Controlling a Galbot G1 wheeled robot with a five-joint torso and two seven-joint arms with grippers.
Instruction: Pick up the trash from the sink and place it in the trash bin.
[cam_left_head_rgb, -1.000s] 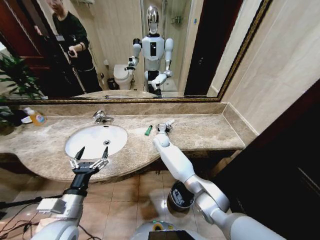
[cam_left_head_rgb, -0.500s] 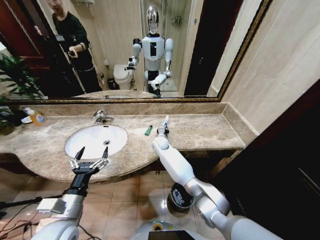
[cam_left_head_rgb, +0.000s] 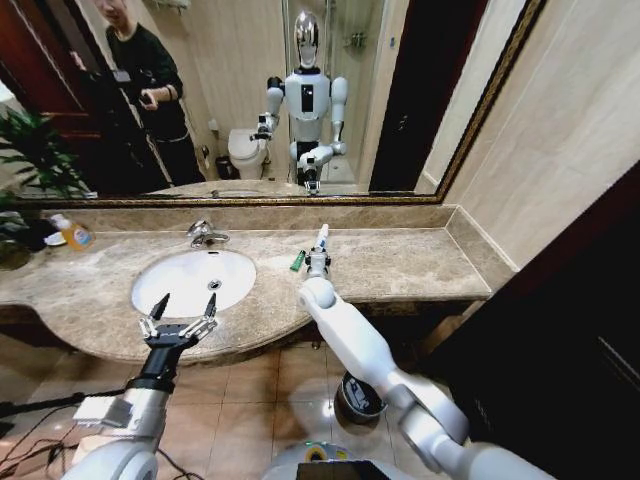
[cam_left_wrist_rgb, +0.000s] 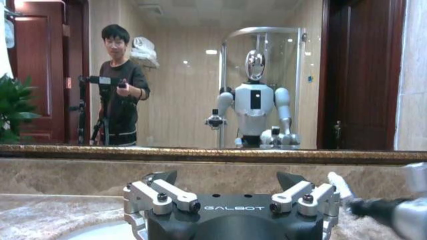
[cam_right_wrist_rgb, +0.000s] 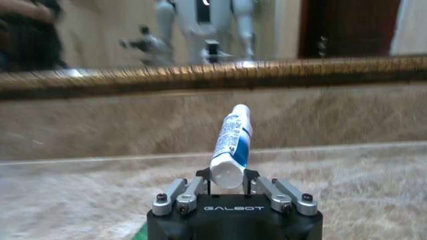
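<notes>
My right gripper (cam_left_head_rgb: 318, 256) is shut on a white tube with blue print (cam_left_head_rgb: 321, 236), a piece of trash held pointing forward towards the mirror above the marble counter, to the right of the sink (cam_left_head_rgb: 238, 268). The right wrist view shows the same tube (cam_right_wrist_rgb: 231, 145) clamped between the fingers of the right gripper (cam_right_wrist_rgb: 227, 176). A small green tube (cam_left_head_rgb: 298, 260) lies on the counter just left of that gripper. My left gripper (cam_left_head_rgb: 180, 316) hangs open over the sink's front rim, with nothing in it (cam_left_wrist_rgb: 227, 177). The trash bin (cam_left_head_rgb: 354, 400) stands on the floor under the counter, partly behind my right arm.
A chrome tap (cam_left_head_rgb: 204, 235) stands behind the basin. An orange-liquid soap bottle (cam_left_head_rgb: 72, 233) sits at the counter's far left beside a plant (cam_left_head_rgb: 35, 150). A big mirror runs along the back wall. A wall closes the counter's right end.
My right gripper has shifted slightly left, towards the green tube, and the white tube it holds has been gripped and lifted off the counter. The left arm has not moved.
</notes>
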